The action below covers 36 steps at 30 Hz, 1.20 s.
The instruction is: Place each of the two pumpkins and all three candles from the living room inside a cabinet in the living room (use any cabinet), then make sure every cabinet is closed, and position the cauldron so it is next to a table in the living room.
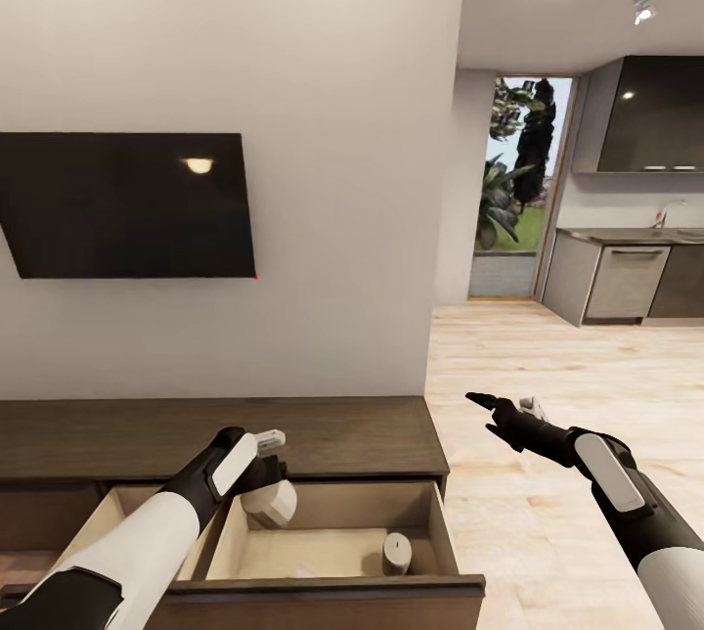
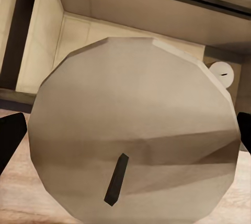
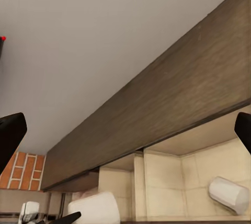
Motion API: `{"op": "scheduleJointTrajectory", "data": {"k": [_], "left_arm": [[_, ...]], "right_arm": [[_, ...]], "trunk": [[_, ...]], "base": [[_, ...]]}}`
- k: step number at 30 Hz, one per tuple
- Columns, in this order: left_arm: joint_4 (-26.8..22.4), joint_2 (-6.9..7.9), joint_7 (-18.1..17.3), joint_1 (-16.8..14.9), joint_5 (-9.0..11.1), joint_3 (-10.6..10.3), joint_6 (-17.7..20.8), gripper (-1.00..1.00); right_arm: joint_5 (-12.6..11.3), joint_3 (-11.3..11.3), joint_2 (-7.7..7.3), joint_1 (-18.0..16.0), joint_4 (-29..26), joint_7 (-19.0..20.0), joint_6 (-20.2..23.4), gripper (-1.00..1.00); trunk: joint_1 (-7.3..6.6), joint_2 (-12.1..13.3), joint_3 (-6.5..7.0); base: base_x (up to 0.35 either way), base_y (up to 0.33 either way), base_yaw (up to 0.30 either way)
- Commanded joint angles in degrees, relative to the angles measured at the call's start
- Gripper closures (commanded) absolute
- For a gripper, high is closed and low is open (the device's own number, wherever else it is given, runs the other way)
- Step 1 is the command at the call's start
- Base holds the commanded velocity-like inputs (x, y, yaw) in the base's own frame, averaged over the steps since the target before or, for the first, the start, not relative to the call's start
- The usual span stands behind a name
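Hovering over an open drawer [image 1: 332, 552] of the long, low dark-brown cabinet [image 1: 215, 434], the left tool [image 1: 266, 485] is clamped on a stubby beige-grey candle [image 1: 271, 501], held above the drawer's pale beige interior. In the left wrist view that candle [image 2: 133, 130] sits close to the camera, its flat top and dark wick [image 2: 116, 179] facing the lens, with black fingertips [image 2: 10, 138] at either side of it. A second candle [image 1: 396, 553] stands upright on the drawer floor near the front right corner, well apart from the held one; the left wrist view shows it [image 2: 222, 72] as a small pale disc beyond the held candle.

The right tool [image 1: 494, 412] hangs in the air to the right of the cabinet, above the light wooden floor [image 1: 548, 513], its fingers apart and holding nothing. A dark television [image 1: 127, 204] is mounted on the white wall above the cabinet. Kitchen units [image 1: 626, 278] and a glass door stand in the background at right.
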Motion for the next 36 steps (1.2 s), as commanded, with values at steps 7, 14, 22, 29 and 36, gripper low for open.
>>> {"op": "scheduleJointTrajectory", "data": {"k": [7, 14, 22, 29, 36], "left_arm": [[-0.1, 0.05, 0.5, 0.0, 0.5, -0.4, -0.3, 1.0], [-0.1, 0.04, 0.3, 0.0, 0.4, -0.4, -1.3, 1.0], [0.1, 0.01, 0.3, 0.0, 0.5, -0.4, -3.8, 1.0], [0.1, 0.04, 0.2, 0.0, 0.4, -0.4, -3.9, 1.0], [0.1, 0.13, 0.2, 0.0, 0.3, -0.4, -3.9, 1.0]], "right_arm": [[0.2, -0.1, 0.01, 0.0, 0.0, 0.3, 0.3, -1.0], [0.2, -0.2, 0.01, 0.0, 0.0, 0.3, 0.3, -1.0], [0.2, -0.2, 0.01, 0.0, 0.0, 0.2, 0.2, -1.0], [0.2, -0.3, 0.01, -0.1, 0.0, 0.7, 0.2, -1.0], [-0.2, 0.0, -0.14, 0.0, -0.7, 7.7, 0.3, -1.0]], "trunk": [[1.54, -2.8, -1.33], [3.07, -5.7, -2.58], [4.83, -8.9, -4.02], [6.37, -11.7, -5.28], [7.91, -14.5, -6.53]], "base": [[0.0, 0.0, 0.0], [0.0, 0.0, 0.0], [0.0, 0.0, 0.0], [0.0, 0.0, 0.0], [0.0, 0.0, 0.0]]}}
